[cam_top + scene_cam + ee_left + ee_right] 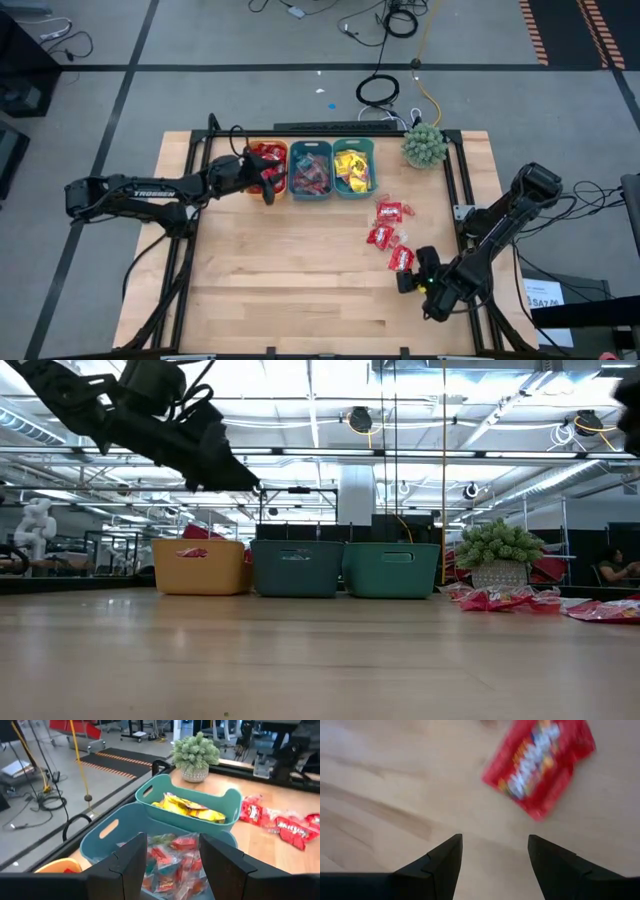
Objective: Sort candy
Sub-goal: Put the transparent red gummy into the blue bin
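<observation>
Risk: red packet skids off the near right bench edge, or a drop lands in the wrong bin.
Largest first, we see the bench (280, 290) with wide bare room across its middle and left, so either arm can swing there freely; the tight spots are the right rail and the back row, where the orange bin (266, 158), middle teal bin (310, 170) and right teal bin (353, 167) stand touching, plant (424, 146) just beside. Left tool (268, 188) hangs over the orange/middle bin seam, fingers apart, gripping nothing. Right tool (492, 857) hovers spread and empty near a red packet (540, 767); we judge a flat, slick wrapper could slide on contact. Remaining red candy (392, 232) lies loose by the right side.
</observation>
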Robot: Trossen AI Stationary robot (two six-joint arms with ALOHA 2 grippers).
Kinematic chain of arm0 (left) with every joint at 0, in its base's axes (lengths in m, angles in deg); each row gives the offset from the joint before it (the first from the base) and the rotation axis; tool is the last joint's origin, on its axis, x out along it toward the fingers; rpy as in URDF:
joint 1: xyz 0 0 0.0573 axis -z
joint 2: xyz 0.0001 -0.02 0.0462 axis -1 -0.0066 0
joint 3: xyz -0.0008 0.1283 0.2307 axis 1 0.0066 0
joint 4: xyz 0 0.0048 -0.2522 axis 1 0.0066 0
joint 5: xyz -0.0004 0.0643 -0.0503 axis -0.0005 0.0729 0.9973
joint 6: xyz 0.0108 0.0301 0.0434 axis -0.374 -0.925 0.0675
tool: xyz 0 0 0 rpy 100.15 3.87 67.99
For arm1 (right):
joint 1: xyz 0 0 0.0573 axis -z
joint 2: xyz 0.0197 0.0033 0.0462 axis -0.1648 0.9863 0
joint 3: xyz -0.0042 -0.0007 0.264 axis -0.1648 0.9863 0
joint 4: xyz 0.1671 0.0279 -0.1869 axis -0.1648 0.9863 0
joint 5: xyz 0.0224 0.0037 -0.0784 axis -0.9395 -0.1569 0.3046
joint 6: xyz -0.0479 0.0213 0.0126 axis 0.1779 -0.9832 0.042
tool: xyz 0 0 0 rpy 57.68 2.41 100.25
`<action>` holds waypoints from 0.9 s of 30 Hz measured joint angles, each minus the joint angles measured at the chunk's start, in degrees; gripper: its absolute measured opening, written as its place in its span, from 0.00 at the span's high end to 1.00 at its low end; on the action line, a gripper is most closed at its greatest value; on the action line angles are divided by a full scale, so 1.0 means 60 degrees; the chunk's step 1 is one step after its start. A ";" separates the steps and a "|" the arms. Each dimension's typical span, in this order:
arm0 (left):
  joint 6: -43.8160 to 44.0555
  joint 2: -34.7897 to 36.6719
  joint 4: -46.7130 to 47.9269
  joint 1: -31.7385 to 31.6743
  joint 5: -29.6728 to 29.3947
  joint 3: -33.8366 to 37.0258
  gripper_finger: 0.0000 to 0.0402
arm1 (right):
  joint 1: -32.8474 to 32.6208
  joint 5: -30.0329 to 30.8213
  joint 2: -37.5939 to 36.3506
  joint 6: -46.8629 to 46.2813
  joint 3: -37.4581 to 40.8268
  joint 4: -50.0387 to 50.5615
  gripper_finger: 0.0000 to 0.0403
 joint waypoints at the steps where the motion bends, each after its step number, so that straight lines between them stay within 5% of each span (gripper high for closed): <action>1: -0.0148 0.0000 0.0008 0.0030 0.0000 0.0000 0.53 | 0.0106 0.0237 -0.0055 0.0017 0.0000 0.0019 0.46; 6: -0.0690 0.0000 0.0101 0.0185 0.0064 0.0000 0.53 | 0.0842 0.1496 -0.0382 0.1869 0.0000 0.0039 0.46; 13: -0.0618 0.0000 0.0105 0.0188 0.0459 0.0000 0.53 | 0.2359 0.1574 -0.0603 0.4642 0.0000 0.0215 0.46; 21: -0.0610 0.0000 0.0105 0.0184 0.0459 0.0000 0.53 | 0.4453 -0.1280 -0.0600 0.6017 0.0000 0.1252 0.46; 27: -0.0607 0.0000 0.0105 0.0184 0.0459 0.0000 0.53 | 0.5509 -0.1680 -0.0600 0.7633 0.0000 0.1258 0.46</action>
